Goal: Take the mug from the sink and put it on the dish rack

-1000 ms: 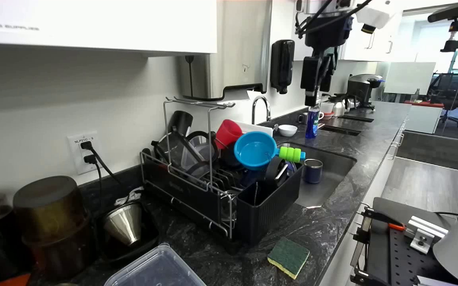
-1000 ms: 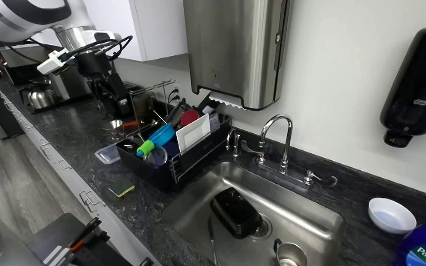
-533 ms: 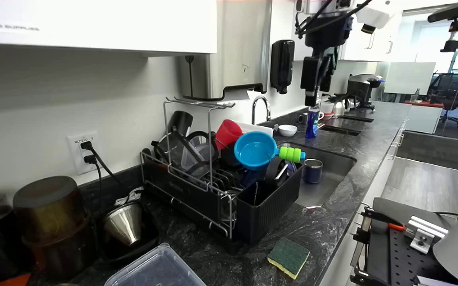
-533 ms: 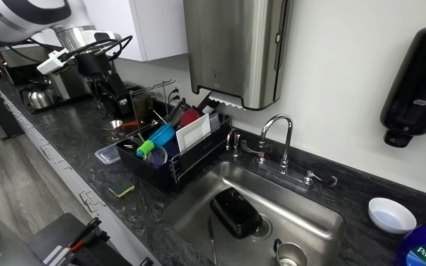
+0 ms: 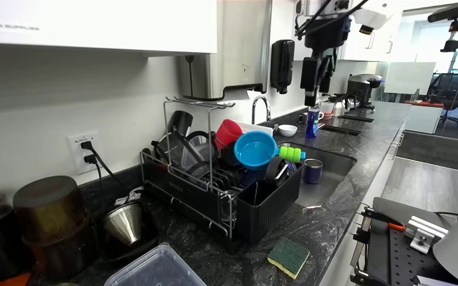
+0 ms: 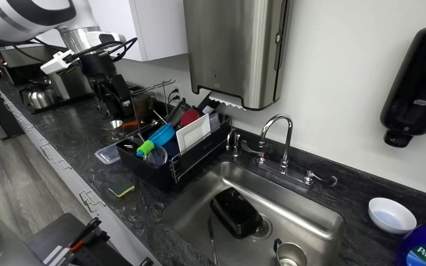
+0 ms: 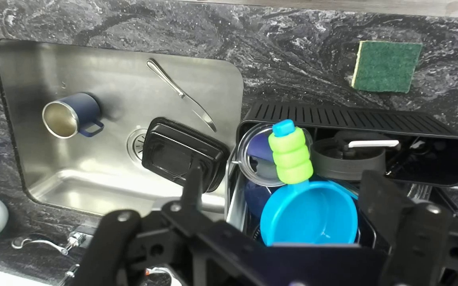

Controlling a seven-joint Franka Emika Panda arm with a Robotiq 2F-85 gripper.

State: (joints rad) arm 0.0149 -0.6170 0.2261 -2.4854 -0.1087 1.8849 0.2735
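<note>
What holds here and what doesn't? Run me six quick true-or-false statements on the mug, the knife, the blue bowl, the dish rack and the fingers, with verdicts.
1. The mug is in the sink. True.
2. The mug is gripped. False: the fingers stand apart and hold nothing.
3. The mug is upside down. False: it stands with its open end up.
4. The knife lies in the sink too. True.
5. The knife touches the mug. False: bare sink shows between them.
6. The blue bowl sits in the dish rack. True.
</note>
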